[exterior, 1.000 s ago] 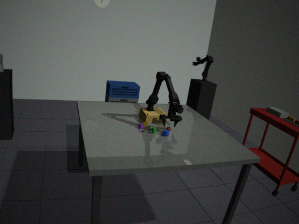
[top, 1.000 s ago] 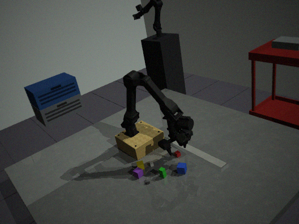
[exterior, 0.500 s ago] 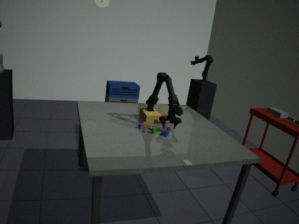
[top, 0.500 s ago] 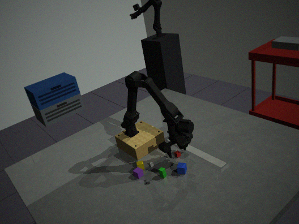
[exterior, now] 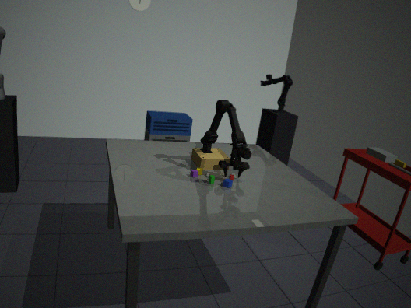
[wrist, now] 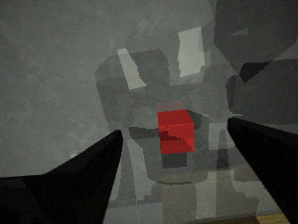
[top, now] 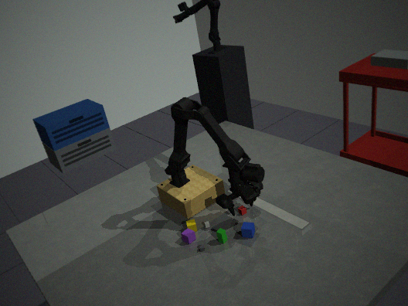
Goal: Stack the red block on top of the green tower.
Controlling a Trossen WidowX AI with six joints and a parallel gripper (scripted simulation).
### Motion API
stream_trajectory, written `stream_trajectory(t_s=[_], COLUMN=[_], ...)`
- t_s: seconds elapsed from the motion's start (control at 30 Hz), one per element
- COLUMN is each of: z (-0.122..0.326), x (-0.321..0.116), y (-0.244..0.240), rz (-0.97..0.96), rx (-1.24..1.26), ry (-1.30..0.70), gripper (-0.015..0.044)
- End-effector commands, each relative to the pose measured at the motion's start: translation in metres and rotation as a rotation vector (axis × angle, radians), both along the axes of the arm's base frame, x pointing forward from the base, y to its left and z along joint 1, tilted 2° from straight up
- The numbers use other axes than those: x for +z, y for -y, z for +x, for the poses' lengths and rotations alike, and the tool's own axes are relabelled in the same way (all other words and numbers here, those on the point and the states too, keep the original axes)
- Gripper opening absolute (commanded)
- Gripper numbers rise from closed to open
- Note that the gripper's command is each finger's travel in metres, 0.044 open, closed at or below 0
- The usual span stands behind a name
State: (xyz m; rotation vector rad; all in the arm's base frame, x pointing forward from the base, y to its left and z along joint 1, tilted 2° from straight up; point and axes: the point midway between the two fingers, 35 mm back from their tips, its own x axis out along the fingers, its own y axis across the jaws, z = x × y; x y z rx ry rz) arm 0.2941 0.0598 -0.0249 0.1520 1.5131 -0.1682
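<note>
A red block (top: pixel 242 210), green tower (top: pixel 222 236), blue cube (top: pixel 248 229), purple cube (top: pixel 188 236) and yellow cube (top: pixel 192 225) sit on the grey surface (top: pixel 328 247). The claw (top: pixel 240 205) is black; its base (top: pixel 191 193) is tan.
</note>
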Motion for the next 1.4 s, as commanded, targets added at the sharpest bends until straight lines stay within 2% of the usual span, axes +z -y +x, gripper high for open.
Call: stream_trajectory(t_s=[0.0,0.3,0.57,0.63,1.37], z=[0.000,0.000,0.000,0.000,-0.005], x=[0.000,0.000,0.000,0.003,0.109], y=[0.001,0.001,0.001,0.001,-0.002], rz=[-0.004,-0.004,-0.004,-0.004,-0.004], rx=[-0.003,-0.003,-0.003,-0.003,-0.003], ry=[0.000,0.000,0.000,0.000,0.000], gripper=[0.0335,0.0099,0.0045,0.0000,0.0000])
